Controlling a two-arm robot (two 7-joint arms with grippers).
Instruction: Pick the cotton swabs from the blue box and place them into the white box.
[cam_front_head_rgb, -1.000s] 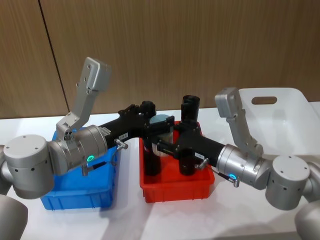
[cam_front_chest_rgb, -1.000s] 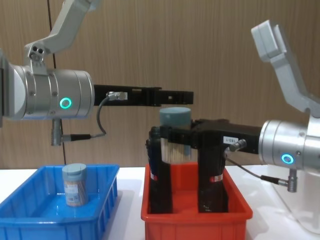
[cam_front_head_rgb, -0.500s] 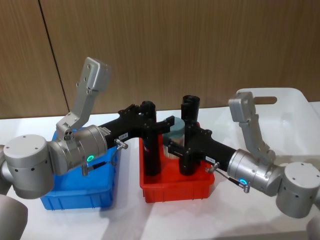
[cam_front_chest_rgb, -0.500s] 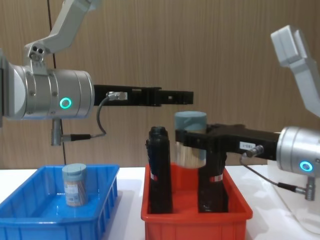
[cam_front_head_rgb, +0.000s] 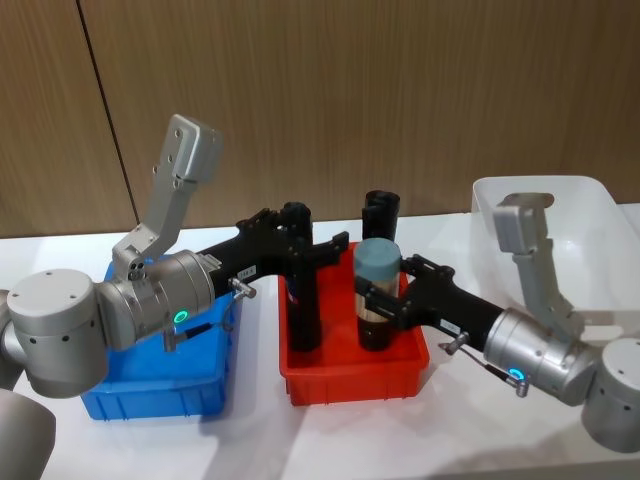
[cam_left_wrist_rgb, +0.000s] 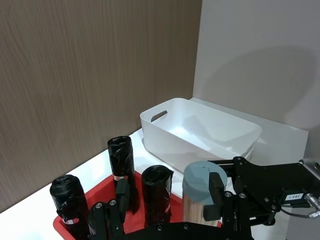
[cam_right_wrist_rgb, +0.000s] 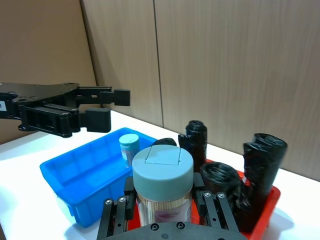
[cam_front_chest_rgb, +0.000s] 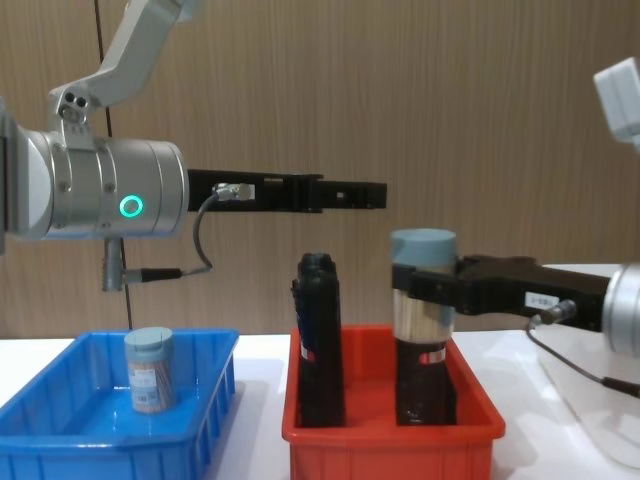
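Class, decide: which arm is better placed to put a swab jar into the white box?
Right. The right gripper holds a jar over the red bin, next to the white box; the left gripper is open.

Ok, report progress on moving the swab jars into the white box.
Done: nothing yet; the white box looks empty inside. In hand: the right gripper clamps one cotton swab jar in its jaws above the red bin, short of the white box. Left: that drop, plus the second jar standing in the blue box; the left gripper hovers open.
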